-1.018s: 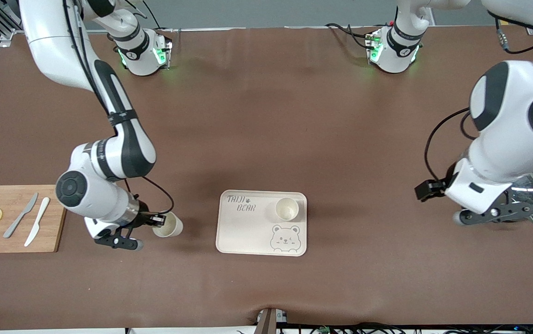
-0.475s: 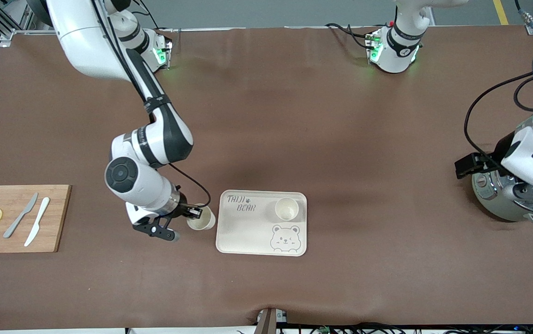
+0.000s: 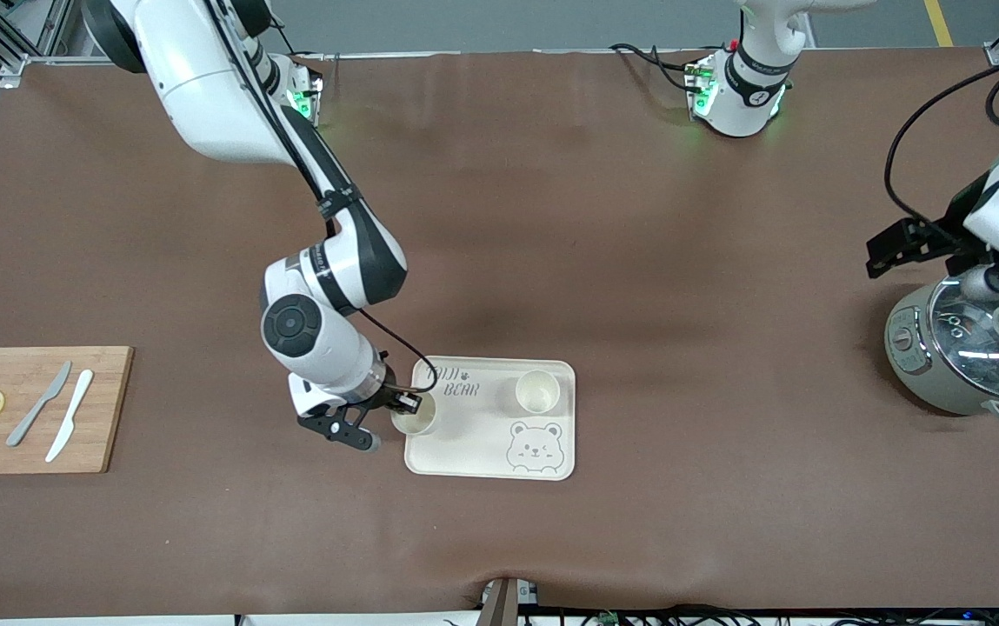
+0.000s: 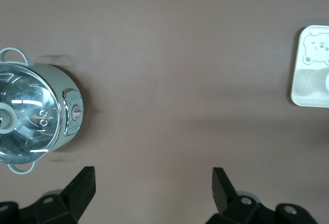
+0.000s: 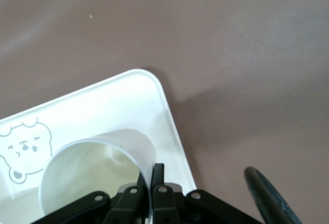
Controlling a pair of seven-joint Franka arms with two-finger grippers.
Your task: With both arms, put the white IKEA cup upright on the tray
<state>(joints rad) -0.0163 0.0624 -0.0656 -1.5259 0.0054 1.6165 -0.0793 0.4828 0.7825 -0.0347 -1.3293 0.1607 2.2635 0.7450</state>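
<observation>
A white cup (image 3: 416, 416) hangs mouth up over the edge of the cream bear-face tray (image 3: 473, 452) toward the right arm's end. My right gripper (image 3: 403, 405) is shut on the cup's rim wall. In the right wrist view the cup (image 5: 97, 170) sits pinched between the fingers of the right gripper (image 5: 150, 175), above the tray (image 5: 103, 108). A second white cup (image 3: 537, 391) stands upright on the tray. My left gripper (image 4: 152, 185) is open with nothing between its fingers, up over the table beside a pot at the left arm's end.
A silver pot with a glass lid (image 3: 969, 356) stands at the left arm's end of the table. At the right arm's end, a wooden cutting board (image 3: 108, 409) carries two knives and two lemon slices.
The right arm has carried the cup from beside the cutting board to the tray's edge. The left arm has pulled up and back, uncovering the pot.
</observation>
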